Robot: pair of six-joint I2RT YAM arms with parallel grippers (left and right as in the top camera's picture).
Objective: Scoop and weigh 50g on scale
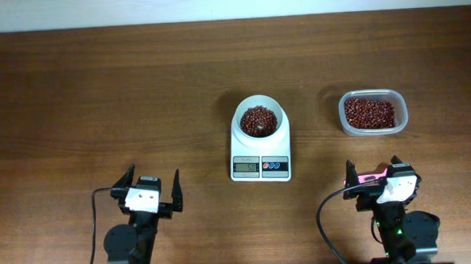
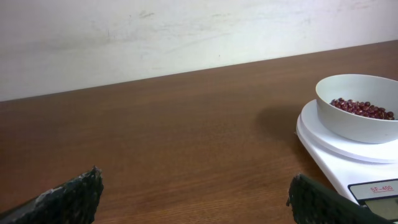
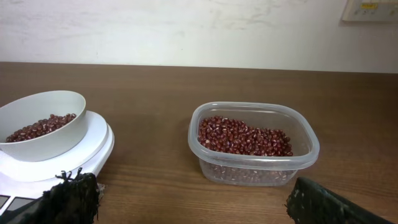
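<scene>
Table: a dark brown wooden tabletop point(image 1: 98, 90) fills the overhead view and carries everything else.
Wall: a plain white wall point(image 2: 186, 37) stands behind the far edge of the table.
Left gripper: the black two-finger left gripper point(image 1: 153, 174) sits at the near edge, left of the scale. Its jaws are spread wide with nothing between them. In the left wrist view its fingers point(image 2: 68, 199) frame bare wood.
Right gripper: the black right gripper point(image 1: 371, 164), with a separate pink object on the table beneath it, sits at the near edge below the tub. Its jaws are also spread wide and hold nothing.
Scale: the small white rectangular digital kitchen scale point(image 1: 260, 155) stands near the middle of the table, between the two grippers and farther back, touching neither.
Tub: a clear rectangular plastic tub point(image 1: 402, 113) stands to the right of the scale, well apart from it.
Bowl: a round white bowl point(image 1: 239, 120) sits upright on the scale's platform.
Beans: small dark red beans point(image 1: 369, 112) fill the tub's floor, and a smaller heap point(image 1: 259, 121) lies in the bowl.
Display: the grey LCD point(image 1: 246, 168) faces the near edge, its reading too small to tell.
Buttons: small red and blue buttons point(image 1: 276, 166) sit just beside the display.
</scene>
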